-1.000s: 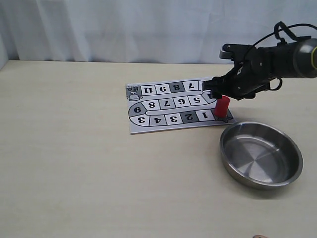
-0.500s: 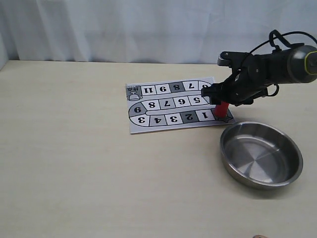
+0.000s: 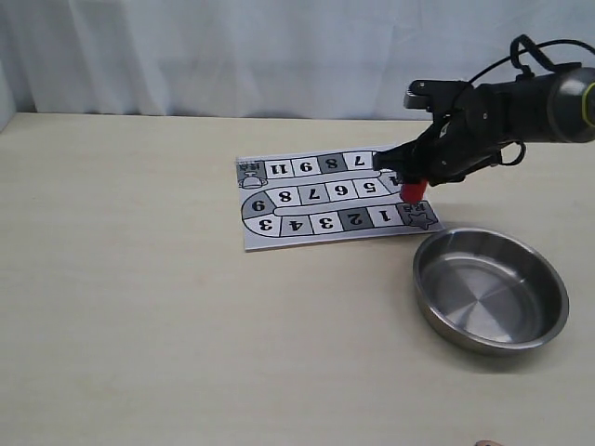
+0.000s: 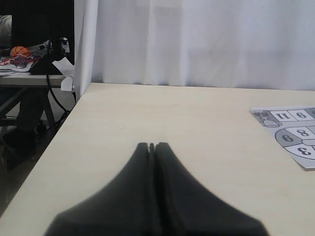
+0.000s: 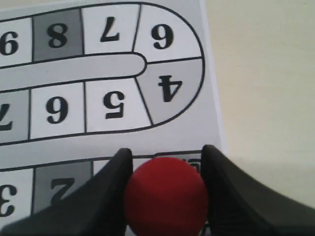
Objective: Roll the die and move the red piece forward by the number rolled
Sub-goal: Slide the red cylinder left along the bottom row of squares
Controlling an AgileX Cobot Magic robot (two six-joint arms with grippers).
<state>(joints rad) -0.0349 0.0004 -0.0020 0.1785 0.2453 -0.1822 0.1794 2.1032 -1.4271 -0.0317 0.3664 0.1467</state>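
Since the earlier pictures, the red piece (image 3: 412, 190) is raised from the star square (image 3: 420, 219), on which it was standing, and this square is now uncovered. The right gripper (image 3: 410, 178) is also seen a little higher than before.

On the light wooden table (image 3: 139, 325) a printed game board (image 3: 279, 237) is laid flat, with numbered squares along a winding path. Just beside its right end, nearer to the camera, a steel bowl (image 3: 437, 321) is placed, and nothing is seen inside it.

The right arm is stretched over the right end of the board. Its fingers (image 5: 106, 191) are opened only as wide as the red piece and are pressed on both sides of it, so the piece is held between them. The piece is kept upright, and it appears to hang clear of the paper, above the end of the lowest row, near the star square and square 1 (image 3: 383, 217).

The left gripper (image 4: 151, 146) is held over the bare table, well apart from the board. Its fingers are brought fully together and nothing is gripped by them.

The die is not found in any view, so the rolled number cannot be told. It is judged that the rolling is finished and the moving is only begun: the piece is picked up, but it must yet be carried along the squares, set down and released.
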